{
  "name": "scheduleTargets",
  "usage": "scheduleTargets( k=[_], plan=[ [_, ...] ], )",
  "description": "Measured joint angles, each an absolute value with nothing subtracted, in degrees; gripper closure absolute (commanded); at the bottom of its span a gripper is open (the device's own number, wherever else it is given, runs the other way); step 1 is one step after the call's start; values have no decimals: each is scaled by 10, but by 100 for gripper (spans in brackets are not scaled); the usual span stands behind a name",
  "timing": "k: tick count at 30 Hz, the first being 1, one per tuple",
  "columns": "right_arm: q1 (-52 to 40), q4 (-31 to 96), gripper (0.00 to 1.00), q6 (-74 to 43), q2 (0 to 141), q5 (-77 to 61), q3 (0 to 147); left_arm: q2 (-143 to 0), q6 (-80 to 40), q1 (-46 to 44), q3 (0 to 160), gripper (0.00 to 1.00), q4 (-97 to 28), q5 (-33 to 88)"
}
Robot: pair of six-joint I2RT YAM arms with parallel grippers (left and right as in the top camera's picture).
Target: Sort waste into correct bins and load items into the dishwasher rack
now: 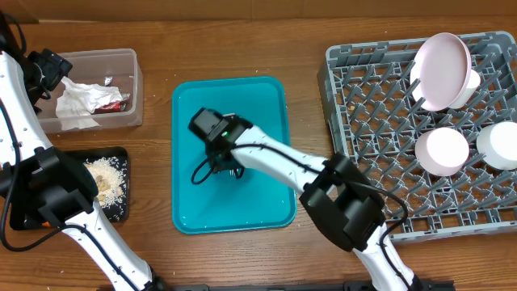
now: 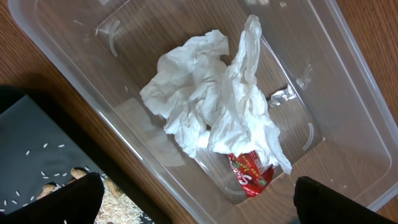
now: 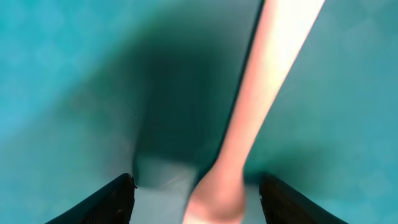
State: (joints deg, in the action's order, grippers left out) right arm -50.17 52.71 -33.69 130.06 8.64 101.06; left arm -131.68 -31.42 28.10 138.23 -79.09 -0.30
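Note:
My left gripper is open and empty, hovering over the clear tub. The tub holds crumpled white napkins and a red-and-white wrapper. My right gripper is open, low over the teal tray. Its fingers straddle the blurred white fork handle. The grey dishwasher rack holds a tilted pink plate, a bowl and another white dish.
The black tray sits in front of the tub and holds beige food scraps. Bare wood table lies between the tub, the teal tray and the rack. My right arm crosses the teal tray's right edge.

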Motion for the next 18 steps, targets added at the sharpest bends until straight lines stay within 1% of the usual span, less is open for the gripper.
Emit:
scheduleTargets(
  k=[2, 4, 13, 18],
  plan=[
    [-505, 529, 32, -344, 1303, 103, 1011, -1317, -314, 281, 1382, 0, -791, -3],
    [-504, 531, 35, -350, 1305, 113, 1011, -1317, -314, 281, 1382, 0, -791, -3],
    [-488, 522, 64, -364, 1307, 141, 1011, -1317, -314, 281, 1382, 0, -791, -3],
    [-460, 529, 73, -364, 1308, 137, 1012, -1317, -314, 281, 1382, 0, -791, -3]
  ],
)
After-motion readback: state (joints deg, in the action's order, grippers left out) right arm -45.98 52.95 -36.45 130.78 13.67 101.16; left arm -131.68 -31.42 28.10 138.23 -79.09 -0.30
